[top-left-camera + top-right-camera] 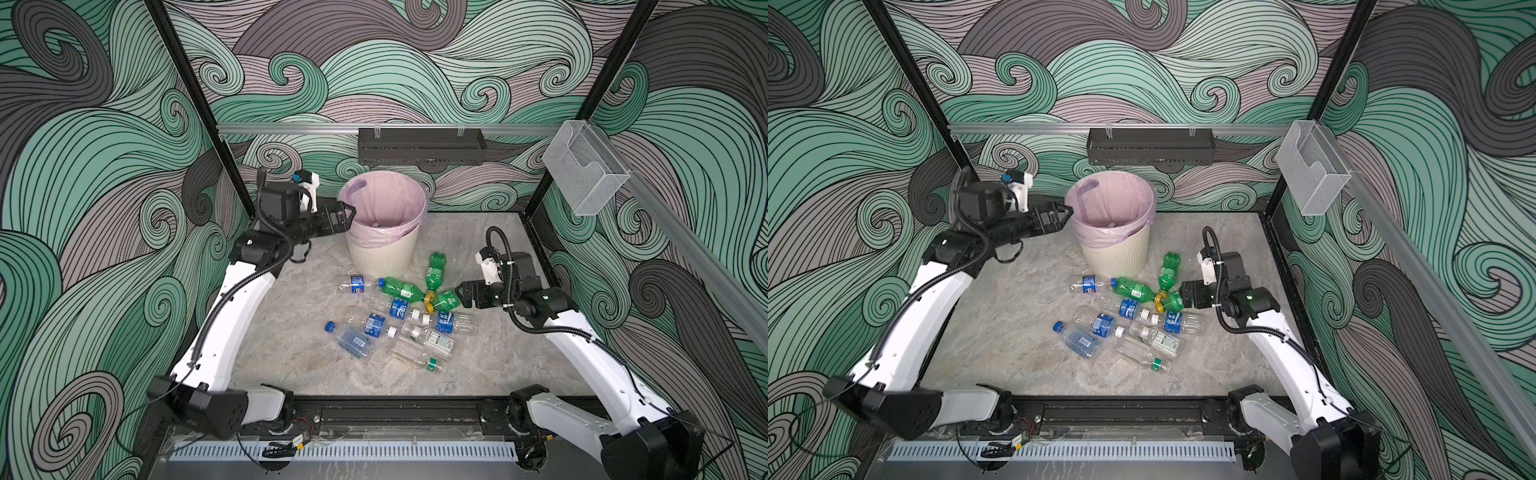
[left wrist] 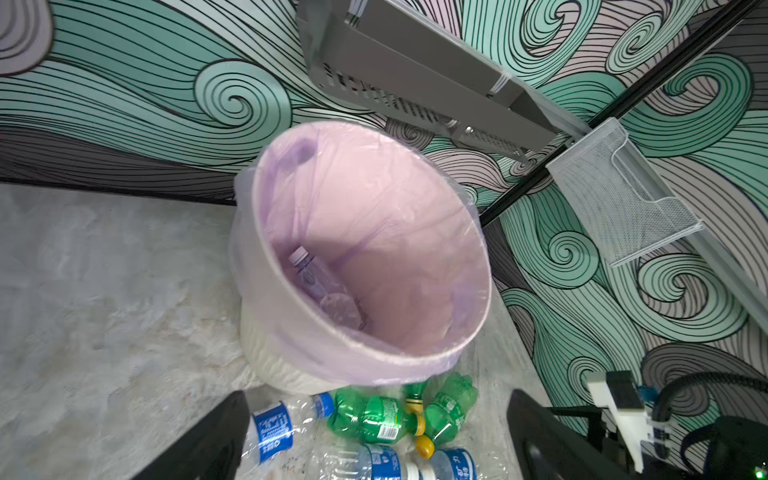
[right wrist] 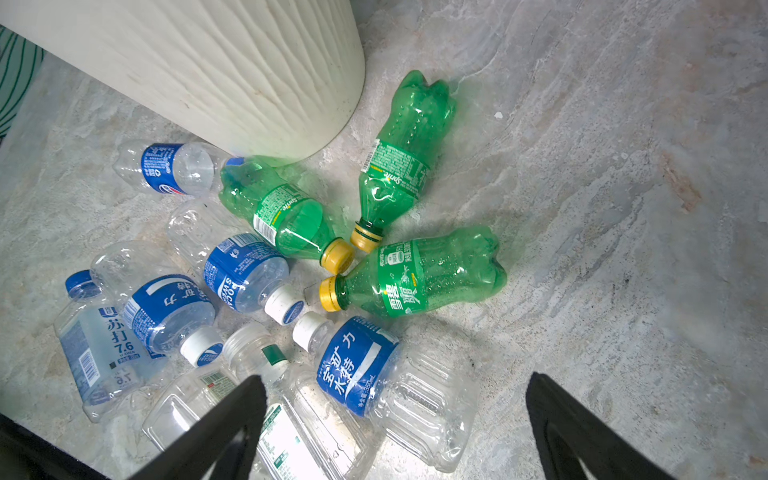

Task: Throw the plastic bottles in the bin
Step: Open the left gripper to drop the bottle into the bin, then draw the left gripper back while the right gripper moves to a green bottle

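Note:
The cream ribbed bin (image 1: 382, 257) (image 1: 1115, 253), lined with a pink bag, stands at the back of the floor. My left gripper (image 1: 349, 212) (image 2: 376, 415) hangs open and empty at the bin's left rim. One clear bottle (image 2: 316, 282) lies inside the bin (image 2: 395, 232). Several plastic bottles lie in front of the bin: three green ones with yellow caps (image 1: 401, 289) (image 3: 424, 274) and clear ones with blue labels (image 1: 376, 324) (image 3: 357, 365). My right gripper (image 1: 461, 293) (image 3: 395, 380) is open and empty, well above the floor near the rightmost green bottle (image 1: 449, 301).
A black perforated tray (image 1: 419, 145) hangs on the back wall above the bin. A clear mesh box (image 1: 582, 170) sticks out from the right wall. Patterned walls close in the back and both sides, and a slotted rail (image 1: 345, 451) runs along the front.

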`<move>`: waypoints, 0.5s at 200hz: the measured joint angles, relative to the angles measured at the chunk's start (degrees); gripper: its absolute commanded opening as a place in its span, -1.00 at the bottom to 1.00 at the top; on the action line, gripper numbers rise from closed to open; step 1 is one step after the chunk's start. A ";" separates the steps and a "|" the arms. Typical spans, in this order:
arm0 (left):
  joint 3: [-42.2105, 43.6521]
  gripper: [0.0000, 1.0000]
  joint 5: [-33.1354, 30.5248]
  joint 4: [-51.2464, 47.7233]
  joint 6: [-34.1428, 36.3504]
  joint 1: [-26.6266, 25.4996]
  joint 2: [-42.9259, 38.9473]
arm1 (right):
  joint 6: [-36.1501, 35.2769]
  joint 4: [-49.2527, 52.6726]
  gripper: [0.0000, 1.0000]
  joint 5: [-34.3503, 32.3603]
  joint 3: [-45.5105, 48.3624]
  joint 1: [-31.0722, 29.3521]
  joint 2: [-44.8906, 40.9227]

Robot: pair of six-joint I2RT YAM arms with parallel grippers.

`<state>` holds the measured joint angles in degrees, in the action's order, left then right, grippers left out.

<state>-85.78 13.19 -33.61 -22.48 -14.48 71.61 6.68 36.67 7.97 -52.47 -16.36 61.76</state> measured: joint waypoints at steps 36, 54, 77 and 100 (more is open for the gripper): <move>10.25 0.97 -6.43 -1.68 1.99 0.09 -12.24 | 1.66 1.31 0.83 0.11 -0.76 0.66 4.55; 15.52 0.97 -9.46 -3.41 2.58 0.09 -16.57 | 3.72 1.36 0.89 0.31 -2.12 1.46 8.17; 21.55 0.97 -12.66 -5.40 2.86 0.11 -20.76 | 8.15 -0.81 0.86 1.11 -2.12 1.77 11.52; 25.16 0.97 -14.78 -6.64 2.84 0.11 -23.69 | 13.92 -5.25 0.74 1.29 -0.09 1.75 12.46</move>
<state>-60.62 -1.58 -40.25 -19.64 -14.37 47.92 20.60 31.42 9.26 -52.56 -14.61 74.22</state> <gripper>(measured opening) 0.986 0.893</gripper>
